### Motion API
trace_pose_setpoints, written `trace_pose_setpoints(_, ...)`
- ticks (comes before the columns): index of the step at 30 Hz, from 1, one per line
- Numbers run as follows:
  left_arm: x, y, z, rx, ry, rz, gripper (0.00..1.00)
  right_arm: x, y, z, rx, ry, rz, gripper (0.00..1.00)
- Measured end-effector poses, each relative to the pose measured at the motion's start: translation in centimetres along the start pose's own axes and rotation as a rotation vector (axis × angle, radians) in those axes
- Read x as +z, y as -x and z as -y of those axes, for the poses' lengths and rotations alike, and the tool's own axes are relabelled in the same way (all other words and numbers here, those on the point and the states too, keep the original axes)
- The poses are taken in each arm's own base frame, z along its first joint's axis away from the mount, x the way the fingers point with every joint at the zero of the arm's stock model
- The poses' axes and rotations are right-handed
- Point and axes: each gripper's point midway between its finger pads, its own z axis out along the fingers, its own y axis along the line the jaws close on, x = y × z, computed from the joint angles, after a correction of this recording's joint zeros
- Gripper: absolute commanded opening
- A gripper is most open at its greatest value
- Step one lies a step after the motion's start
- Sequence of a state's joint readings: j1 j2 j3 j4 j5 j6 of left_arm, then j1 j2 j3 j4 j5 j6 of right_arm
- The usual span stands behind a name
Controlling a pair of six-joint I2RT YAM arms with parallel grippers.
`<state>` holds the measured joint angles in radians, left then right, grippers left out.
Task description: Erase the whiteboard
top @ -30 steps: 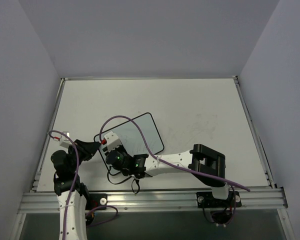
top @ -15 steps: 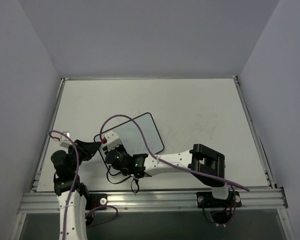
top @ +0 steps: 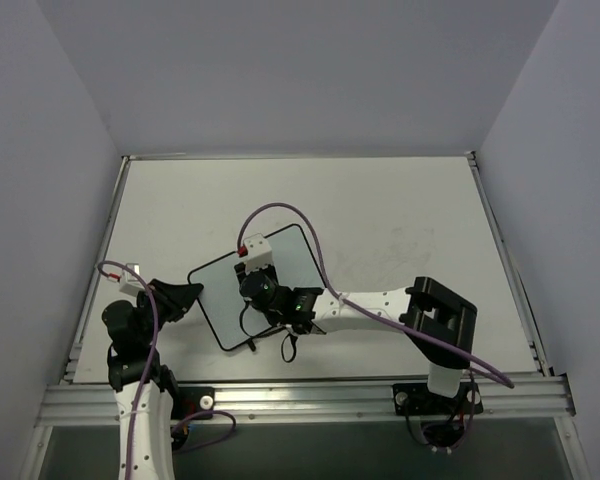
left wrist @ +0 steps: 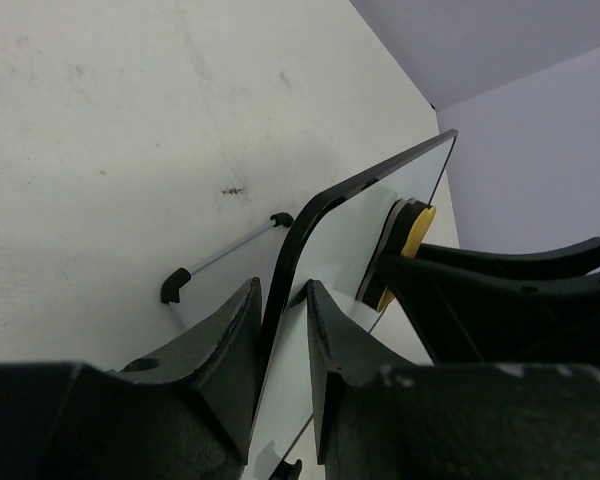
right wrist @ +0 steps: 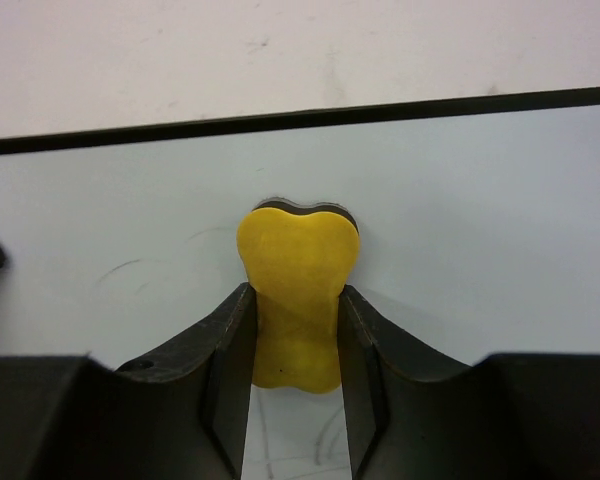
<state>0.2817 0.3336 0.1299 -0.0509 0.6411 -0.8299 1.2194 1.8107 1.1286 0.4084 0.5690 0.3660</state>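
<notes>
The whiteboard (top: 215, 300) lies tilted at the near left of the table, one edge lifted. My left gripper (top: 192, 291) is shut on its left black frame edge, seen edge-on between the jaws in the left wrist view (left wrist: 280, 325). My right gripper (top: 258, 285) is over the middle of the board, shut on a small yellow sponge (right wrist: 296, 270) and pressing it flat on the white surface (right wrist: 480, 200). Faint grey scribbles (right wrist: 130, 270) remain left of the sponge and below it. The sponge also shows in the left wrist view (left wrist: 412, 235).
One small black foot (left wrist: 175, 285) of the board stands on the white table (top: 400, 220). Purple cables loop over both arms. Grey walls close in the table on three sides, and an aluminium rail (top: 310, 398) runs along the near edge.
My right gripper has slid with the sponge from near the middle of the board's left edge up and right to its middle. The left gripper and the board have stayed put.
</notes>
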Motion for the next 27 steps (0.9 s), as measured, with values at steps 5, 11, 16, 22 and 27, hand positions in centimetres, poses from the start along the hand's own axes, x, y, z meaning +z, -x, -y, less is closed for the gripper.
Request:
trace_pose_setpoints(5, 0.0, 0.0, 0.0, -0.002, 0.001, -0.002, 0.31, 0.5, 0.9, 3.1, 0.045, -0.053, 0.007, 0.00)
trace_pose_setpoints(11, 0.0, -0.2, -0.1, -0.007, 0.007, -0.006, 0.31, 0.6, 0.8, 2.2, 0.042, -0.041, 0.007, 0.00)
trace_pose_setpoints(16, -0.1, -0.2, -0.2, -0.008, 0.011, -0.009, 0.31, 0.9, 1.0, -1.6, 0.028, 0.011, 0.019, 0.00)
trace_pose_setpoints(22, -0.1, -0.3, -0.2, -0.006, 0.010, -0.010, 0.31, -0.2, -0.5, -7.1, -0.013, 0.114, 0.005, 0.00)
trace_pose_setpoints(27, -0.1, -0.2, -0.1, -0.006, 0.009, -0.010, 0.31, -1.0, -2.0, -7.9, -0.021, 0.140, -0.016, 0.00)
